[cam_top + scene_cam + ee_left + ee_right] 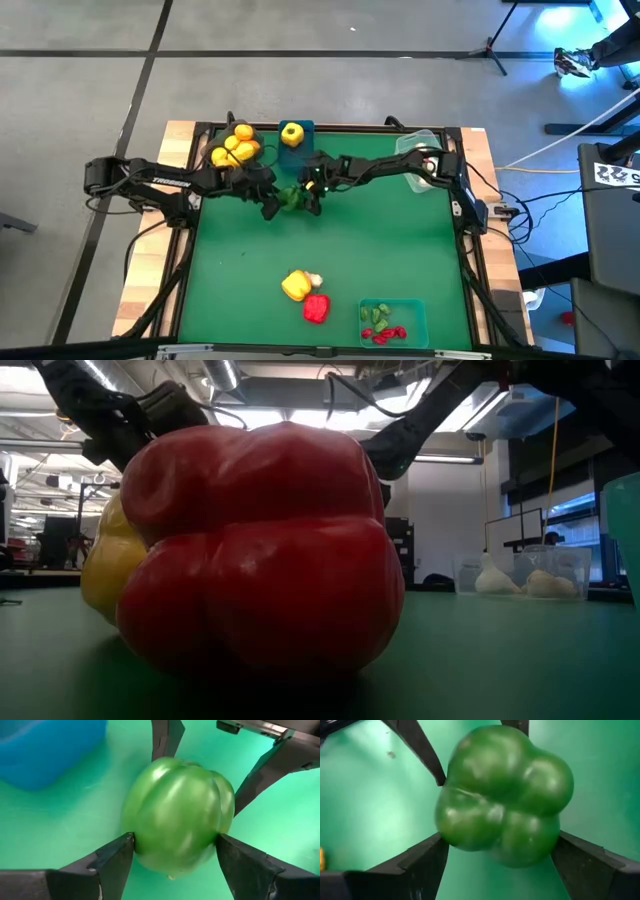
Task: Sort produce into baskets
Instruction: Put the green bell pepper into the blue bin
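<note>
Green bell pepper between both grippers at mid-table

Green, glossy and lobed, the plastic bell pepper (290,198) is held up above the green table mat (250,290), slightly left of centre and just near of the blue basket (300,143).

Left gripper (273,203): reaches in from the left. In the left wrist view both dark fingers (112,862) touch the pepper (177,815) on opposite sides, so the claw is gripping the pepper.

Right gripper (310,195): reaches in from the right. In the right wrist view its fingers (427,860) stand on either side of the same pepper (505,795), at or very near its skin; whether they press on it cannot be told.

Far edge, left to right:
- dark grey translucent basket (222,133) holding yellow-orange round fruits (235,148);
- blue basket holding a yellow bell pepper (292,134);
- clear basket (420,145), holding white garlic-like pieces (520,582) seen in the low view.

Near edge:
- a second yellow pepper (295,286), with a small white piece (315,280) touching it;
- a red bell pepper (316,308) just beside the second yellow pepper;
- teal-green basket (415,310) to the right, holding tiny red and green bits (382,325).
</note>
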Action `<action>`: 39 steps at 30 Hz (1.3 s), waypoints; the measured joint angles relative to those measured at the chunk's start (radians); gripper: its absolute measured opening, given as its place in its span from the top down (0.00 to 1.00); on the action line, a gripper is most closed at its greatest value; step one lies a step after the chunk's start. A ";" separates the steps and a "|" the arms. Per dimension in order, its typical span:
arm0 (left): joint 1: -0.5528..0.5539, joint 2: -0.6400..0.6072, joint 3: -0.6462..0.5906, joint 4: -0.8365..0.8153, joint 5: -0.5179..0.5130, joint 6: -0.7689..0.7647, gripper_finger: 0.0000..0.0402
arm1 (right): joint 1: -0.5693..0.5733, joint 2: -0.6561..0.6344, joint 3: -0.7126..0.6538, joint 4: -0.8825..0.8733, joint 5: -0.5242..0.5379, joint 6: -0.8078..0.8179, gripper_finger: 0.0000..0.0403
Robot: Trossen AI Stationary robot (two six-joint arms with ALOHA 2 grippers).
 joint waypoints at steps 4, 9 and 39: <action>-0.023 0.000 0.000 0.006 0.020 -0.046 0.33 | 0.010 0.001 0.034 -0.068 -0.041 0.001 0.19; -0.055 0.001 0.025 -0.001 0.051 -0.061 0.33 | 0.037 0.001 0.135 -0.248 -0.022 -0.096 0.19; 0.161 -0.116 0.202 0.092 -0.089 0.181 0.32 | -0.116 -0.097 0.433 -0.548 0.068 -0.267 0.19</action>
